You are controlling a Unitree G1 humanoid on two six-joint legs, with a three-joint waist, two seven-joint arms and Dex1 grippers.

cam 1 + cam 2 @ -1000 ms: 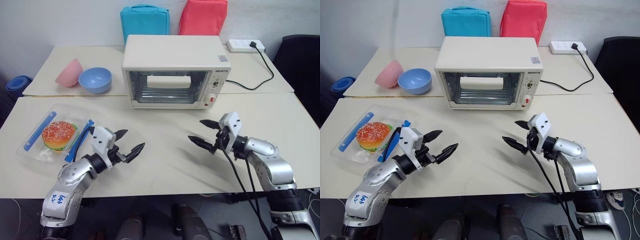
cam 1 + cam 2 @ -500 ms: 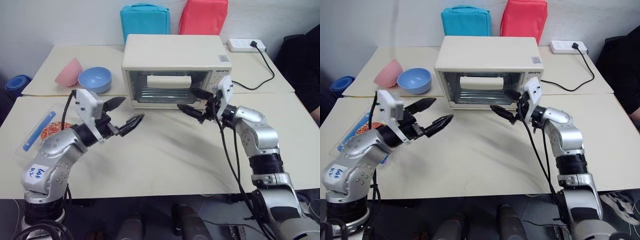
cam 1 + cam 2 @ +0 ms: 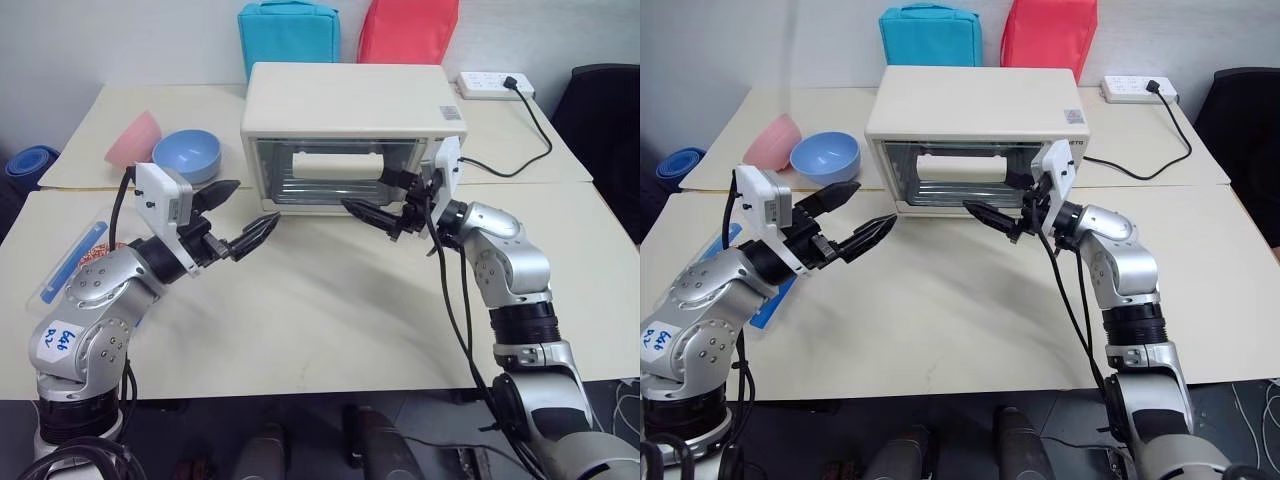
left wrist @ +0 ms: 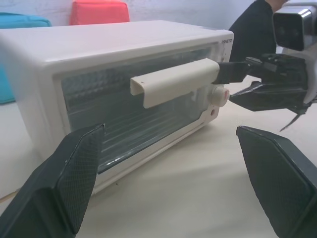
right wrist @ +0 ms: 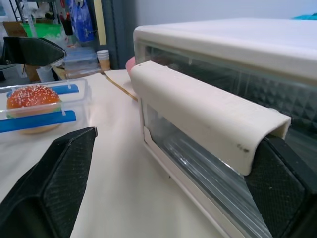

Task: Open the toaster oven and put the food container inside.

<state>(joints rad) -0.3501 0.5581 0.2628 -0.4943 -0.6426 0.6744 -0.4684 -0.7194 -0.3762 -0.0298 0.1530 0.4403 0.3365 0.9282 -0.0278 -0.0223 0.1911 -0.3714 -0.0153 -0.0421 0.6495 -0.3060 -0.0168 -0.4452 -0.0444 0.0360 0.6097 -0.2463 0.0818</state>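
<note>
Toaster oven [image 3: 345, 135] sits at 12 o'clock on the table [image 3: 340, 320], door closed, nothing visible on its rack. Food container [image 5: 42, 106] lies at 9 o'clock, partly behind the left arm, holding a sesame burger [image 5: 32, 96]. Blue bowl [image 3: 187, 155] and pink bowl [image 3: 130, 142] at 10 o'clock appear empty.

Since a second ago both arms have risen. Right gripper [image 3: 385, 198], fingers spread, now sits at the door handle's [image 4: 176, 79] right end. Left gripper [image 3: 238, 212], fingers spread, hovers near the oven's front left.
</note>
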